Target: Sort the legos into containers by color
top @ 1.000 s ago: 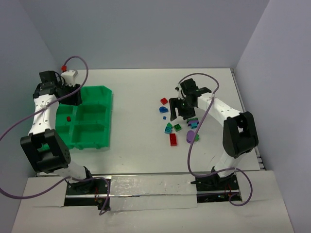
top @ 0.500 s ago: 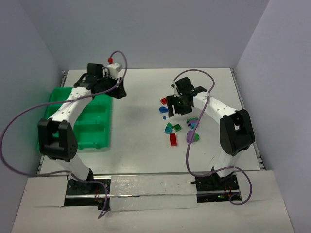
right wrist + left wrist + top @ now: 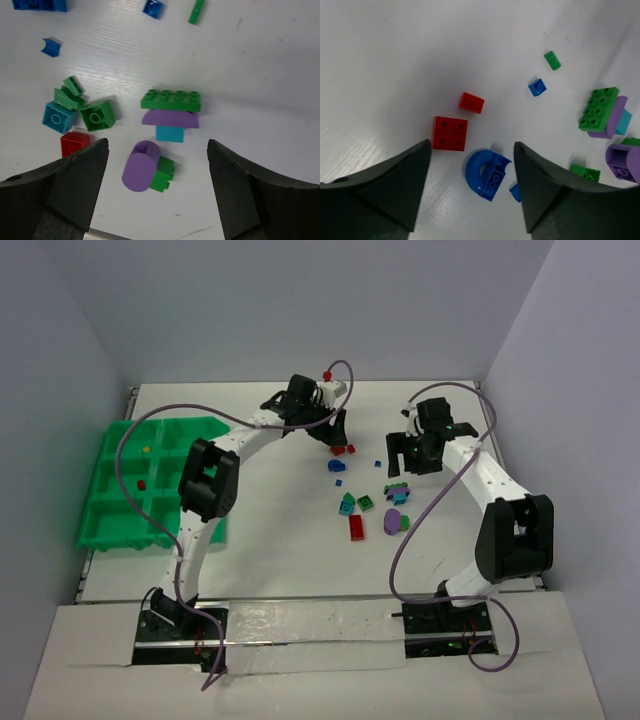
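- Far left, green tray [image 3: 100, 480]: glossy moulded plastic, shallow bins with raised dividers, right side still partly covered by the arm though the gripper has gone. Red speck [image 3: 141, 483] and orange speck [image 3: 146, 449] lying in separate bins.
- Swung right across the table [image 3: 270, 440] in the last second: left gripper [image 3: 471, 143], off the tray and down over the legos [image 3: 365, 502], jaws spread wider on the way, nothing between them.
- Straight beneath: red square brick [image 3: 449, 133], four studs, hard and shiny. Small red brick [image 3: 471, 102] just beyond it, blue arch piece [image 3: 487, 174] beside it, curved, with a studded foot.
- Reads as a return trip for another piece, most likely a red one to join the speck in the tray.
- Further right: tiny blue plate [image 3: 537, 87] and thin green plate [image 3: 552, 60], apart from the rest.
- Pulled back from the red-and-blue end: right gripper [image 3: 157, 142], hovering over the purple-green cluster, jaws wide, empty.
- Below it: long green plate [image 3: 171, 100] touching a purple curved piece [image 3: 170, 119] and a teal block [image 3: 169, 134]. Purple rounded piece [image 3: 141, 165] with a green brick [image 3: 164, 175] stuck to it.
- Nearly the whole pile loose on the white tabletop, so sorting barely begun.
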`<state>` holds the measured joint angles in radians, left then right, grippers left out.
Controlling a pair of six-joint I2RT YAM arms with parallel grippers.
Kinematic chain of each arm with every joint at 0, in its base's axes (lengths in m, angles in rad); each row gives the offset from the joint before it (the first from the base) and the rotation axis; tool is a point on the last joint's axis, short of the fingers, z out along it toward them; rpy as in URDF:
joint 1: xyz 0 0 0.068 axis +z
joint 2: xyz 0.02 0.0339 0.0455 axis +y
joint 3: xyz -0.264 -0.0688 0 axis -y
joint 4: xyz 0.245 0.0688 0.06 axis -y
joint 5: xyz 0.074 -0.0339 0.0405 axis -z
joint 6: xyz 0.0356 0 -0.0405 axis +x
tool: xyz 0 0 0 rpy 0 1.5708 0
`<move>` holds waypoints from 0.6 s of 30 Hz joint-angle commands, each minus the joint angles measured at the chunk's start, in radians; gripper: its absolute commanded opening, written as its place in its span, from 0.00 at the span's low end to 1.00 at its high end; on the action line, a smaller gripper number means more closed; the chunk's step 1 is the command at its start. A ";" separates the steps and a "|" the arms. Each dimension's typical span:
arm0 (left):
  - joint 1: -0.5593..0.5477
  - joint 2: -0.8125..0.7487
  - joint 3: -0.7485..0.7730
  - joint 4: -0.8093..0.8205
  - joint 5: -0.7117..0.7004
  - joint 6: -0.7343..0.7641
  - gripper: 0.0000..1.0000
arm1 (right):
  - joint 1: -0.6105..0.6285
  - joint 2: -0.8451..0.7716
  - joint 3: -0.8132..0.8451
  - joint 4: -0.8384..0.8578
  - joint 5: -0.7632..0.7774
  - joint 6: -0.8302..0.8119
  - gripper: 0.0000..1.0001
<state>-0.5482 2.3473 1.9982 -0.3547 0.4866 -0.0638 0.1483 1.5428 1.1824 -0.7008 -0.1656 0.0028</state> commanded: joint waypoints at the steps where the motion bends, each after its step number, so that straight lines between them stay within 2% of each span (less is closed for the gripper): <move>1: -0.011 0.050 0.088 0.033 -0.037 -0.023 0.80 | -0.026 -0.053 0.010 -0.051 -0.003 -0.079 0.87; 7: -0.027 0.108 0.077 0.046 -0.145 -0.006 0.79 | -0.028 -0.072 0.009 -0.070 0.004 -0.078 0.87; 11: -0.027 0.124 0.074 0.039 -0.164 0.010 0.77 | -0.027 -0.067 0.017 -0.075 -0.002 -0.081 0.87; 18: -0.042 0.090 -0.001 0.078 -0.156 0.081 0.67 | -0.026 -0.044 0.033 -0.093 -0.064 -0.152 0.87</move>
<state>-0.5698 2.4619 2.0237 -0.3373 0.3379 -0.0458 0.1200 1.5116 1.1824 -0.7752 -0.1883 -0.0933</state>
